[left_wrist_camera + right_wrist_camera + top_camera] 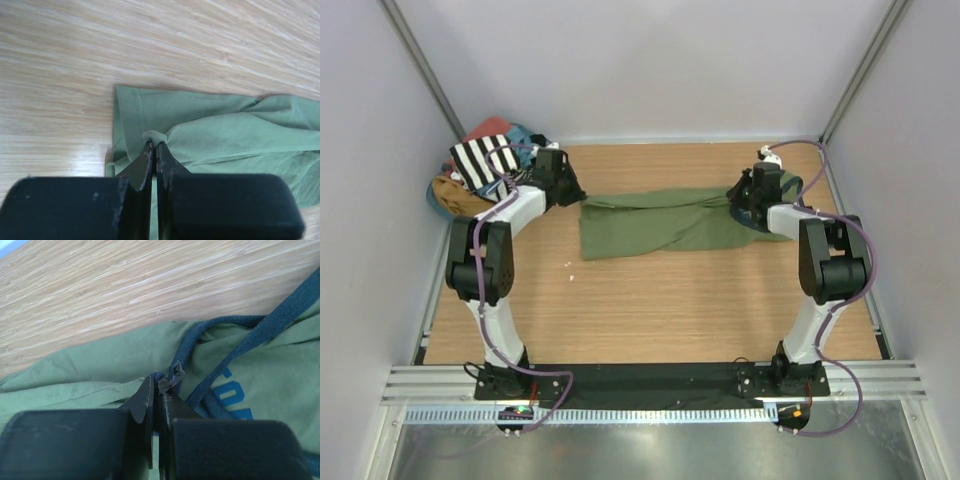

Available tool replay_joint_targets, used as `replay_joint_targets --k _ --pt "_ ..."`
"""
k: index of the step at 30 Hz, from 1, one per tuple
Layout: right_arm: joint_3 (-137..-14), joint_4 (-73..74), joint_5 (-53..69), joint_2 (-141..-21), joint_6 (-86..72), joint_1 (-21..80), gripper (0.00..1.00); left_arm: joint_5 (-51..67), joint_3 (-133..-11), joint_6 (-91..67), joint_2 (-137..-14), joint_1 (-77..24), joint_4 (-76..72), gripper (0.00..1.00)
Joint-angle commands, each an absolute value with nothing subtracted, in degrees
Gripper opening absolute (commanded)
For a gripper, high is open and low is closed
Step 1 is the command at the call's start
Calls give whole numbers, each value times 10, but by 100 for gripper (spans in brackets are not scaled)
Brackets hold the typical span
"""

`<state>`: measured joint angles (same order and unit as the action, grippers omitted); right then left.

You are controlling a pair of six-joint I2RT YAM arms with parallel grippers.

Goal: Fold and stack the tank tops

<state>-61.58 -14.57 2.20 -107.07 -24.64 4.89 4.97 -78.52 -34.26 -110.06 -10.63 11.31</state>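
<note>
Olive green tank top [660, 225] stretched sideways across the far half of the desk [670, 320], partly doubled over, pinched at both ends. At the hem end, left gripper [154, 144], jaws clamped on a small tuck of cloth. At the strap end, right gripper [158, 382], jaws clamped on the dark blue binding [240, 354] by the neckline. Likely light, limp, quick to sag and wrinkle, with no stiffness to rely on. Best taken by hems and bound edges, corners paired, cloth held taut. Striped tank top [485, 160] heaped with other garments [450, 195] at the far left corner, not yet folded.
</note>
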Motion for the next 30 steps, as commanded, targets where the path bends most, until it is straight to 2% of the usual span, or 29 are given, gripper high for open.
replay_joint_targets --k 1,26,30 --pt "-599 -182 3 -1020 -250 54 3 33 -767 -341 -1059 -110 83 0" --pt "-511 -152 -90 -931 -267 82 3 -12 -618 -389 -961 -128 62 0" --pt "-502 -142 -115 -947 -291 82 10 -38 -598 -404 -967 -148 61 1"
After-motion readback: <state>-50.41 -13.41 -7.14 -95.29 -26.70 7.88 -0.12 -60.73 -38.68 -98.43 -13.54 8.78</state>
